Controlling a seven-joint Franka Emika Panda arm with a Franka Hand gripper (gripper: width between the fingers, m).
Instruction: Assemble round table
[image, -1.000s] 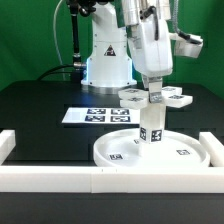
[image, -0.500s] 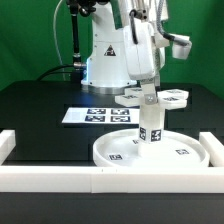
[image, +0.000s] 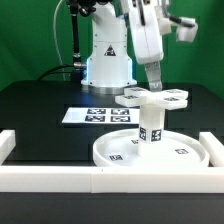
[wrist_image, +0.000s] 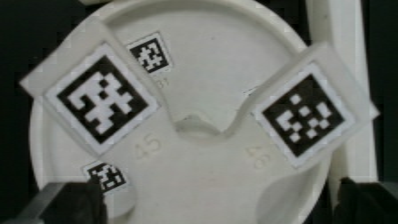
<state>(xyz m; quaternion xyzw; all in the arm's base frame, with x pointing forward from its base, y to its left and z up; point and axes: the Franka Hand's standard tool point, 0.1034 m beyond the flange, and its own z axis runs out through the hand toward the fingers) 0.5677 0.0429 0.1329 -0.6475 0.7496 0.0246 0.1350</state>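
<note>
Hovering above the assembly, the gripper (image: 156, 84) has its jaws released, holding nothing. Directly below them the flat cross-shaped base (image: 153, 96) caps the short cylindrical leg (image: 151, 125), which stands upright in the rimmed round disc (image: 152, 149) on the black bench (image: 40, 110). All parts are smooth white plastic bearing black-and-white square tags; faint embossed numbers show.
</note>
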